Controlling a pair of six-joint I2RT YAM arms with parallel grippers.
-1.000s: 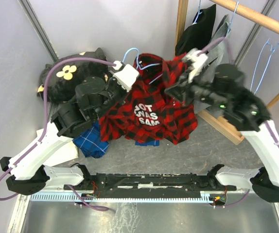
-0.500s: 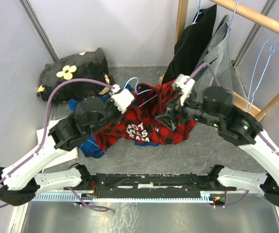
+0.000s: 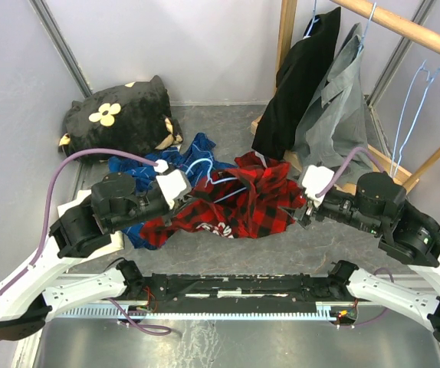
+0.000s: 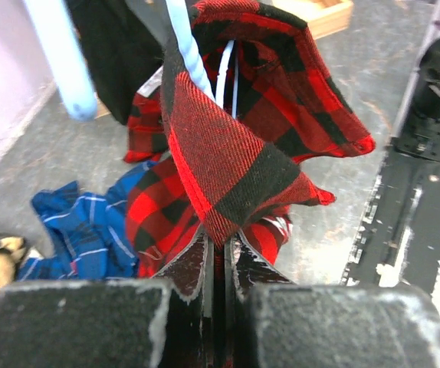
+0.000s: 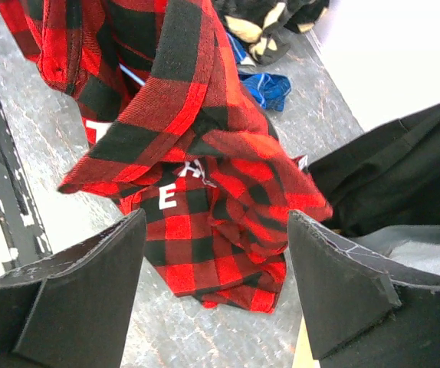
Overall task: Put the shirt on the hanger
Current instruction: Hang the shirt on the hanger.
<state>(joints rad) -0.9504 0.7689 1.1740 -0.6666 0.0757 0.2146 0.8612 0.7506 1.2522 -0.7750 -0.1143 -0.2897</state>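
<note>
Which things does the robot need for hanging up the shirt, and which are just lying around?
For the job:
red plaid shirt
light-blue wire hanger
left gripper, shut on the shirt
right gripper, open

Just lying about:
blue plaid shirt
black flowered bundle
black jacket
grey shirt
spare hanger on the rail

We take this for a robotics lab test cell, not a home. Plain pale wall panels (image 3: 205,46) sit between bare metal struts (image 3: 59,46) across the top. A wooden clothes rail (image 3: 404,27) is rigged at upper right. Cabled robot arms (image 3: 51,257) are bolted to a slotted metal base (image 3: 228,311) along the bottom, on a scuffed grey table (image 3: 220,123).
</note>
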